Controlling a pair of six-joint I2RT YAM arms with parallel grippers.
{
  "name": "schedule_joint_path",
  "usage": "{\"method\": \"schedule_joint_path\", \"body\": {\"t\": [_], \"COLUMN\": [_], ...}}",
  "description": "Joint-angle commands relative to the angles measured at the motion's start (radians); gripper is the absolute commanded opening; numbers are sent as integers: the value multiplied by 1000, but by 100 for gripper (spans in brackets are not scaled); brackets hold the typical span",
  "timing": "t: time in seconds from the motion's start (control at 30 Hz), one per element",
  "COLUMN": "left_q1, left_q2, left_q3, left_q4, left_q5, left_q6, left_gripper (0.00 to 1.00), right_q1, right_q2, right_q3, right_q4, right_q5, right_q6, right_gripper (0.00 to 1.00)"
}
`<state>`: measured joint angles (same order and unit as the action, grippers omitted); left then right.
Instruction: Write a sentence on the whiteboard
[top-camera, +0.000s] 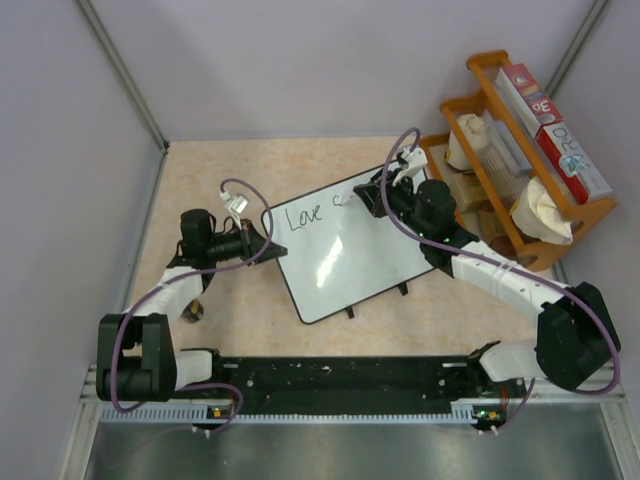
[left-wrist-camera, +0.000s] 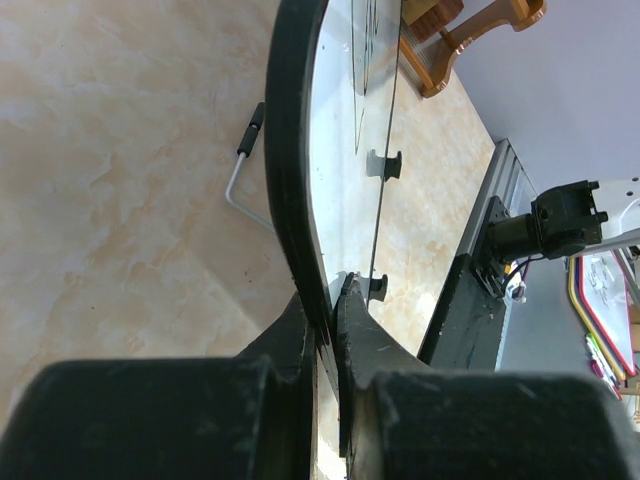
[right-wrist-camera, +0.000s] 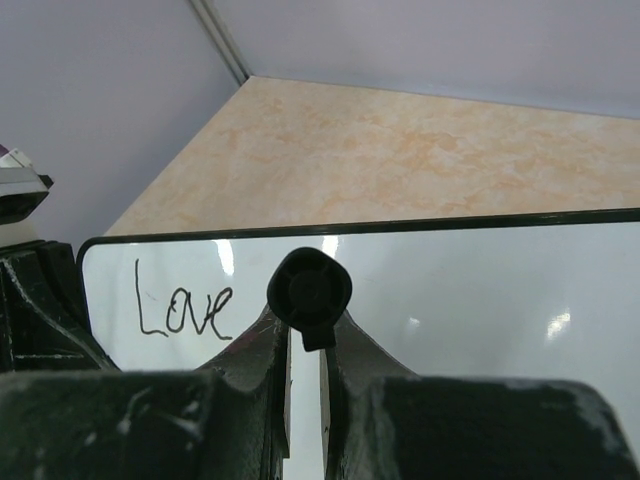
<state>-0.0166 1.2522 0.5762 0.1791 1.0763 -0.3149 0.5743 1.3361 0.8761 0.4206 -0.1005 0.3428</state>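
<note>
The whiteboard (top-camera: 345, 250) sits askew on the tan surface (top-camera: 230, 170), with "Love" written near its far left corner. A wooden rack (top-camera: 592, 212) of boxes stands beyond its right corner. The left pincer (left-wrist-camera: 330, 300) is clamped tight on the board's left rim. The right pincer (right-wrist-camera: 305, 345) is closed on a black marker (right-wrist-camera: 311, 290) over the board.

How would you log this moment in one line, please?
left gripper: shut on whiteboard edge; right gripper: shut on marker; written: Love; sentence unfinished

White-and-black arms (top-camera: 500, 278), looping purple cables (top-camera: 235, 181), perhaps green base lights (top-camera: 484, 411).
</note>
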Motion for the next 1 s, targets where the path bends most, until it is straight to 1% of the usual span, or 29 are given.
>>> {"method": "schedule_joint_path", "body": {"t": [0.0, 0.4, 0.6, 0.73, 0.97], "left_q1": [-17, -17, -19, -19, -22], "left_q2": [7, 9, 10, 13, 13], "left_q3": [-4, -6, -7, -4, -1], "left_q4": [-3, -3, -3, -4, -10], "left_q5": [-107, -108, -108, -110, -113], "left_q6": [223, 221, 221, 224, 226], "left_gripper": [0, 0, 0, 0, 0], "right_q1": [7, 10, 12, 12, 10], "right_q2": [-26, -8, 0, -34, -112], "right_q3": [-11, -31, -20, -23, -60], "right_q4": [-11, 43, 83, 79, 126], "right_q5": [16, -74, -103, -94, -44], "right_q6": [-10, 16, 61, 64, 65], "right_gripper": [0, 0, 0, 0, 0]}}
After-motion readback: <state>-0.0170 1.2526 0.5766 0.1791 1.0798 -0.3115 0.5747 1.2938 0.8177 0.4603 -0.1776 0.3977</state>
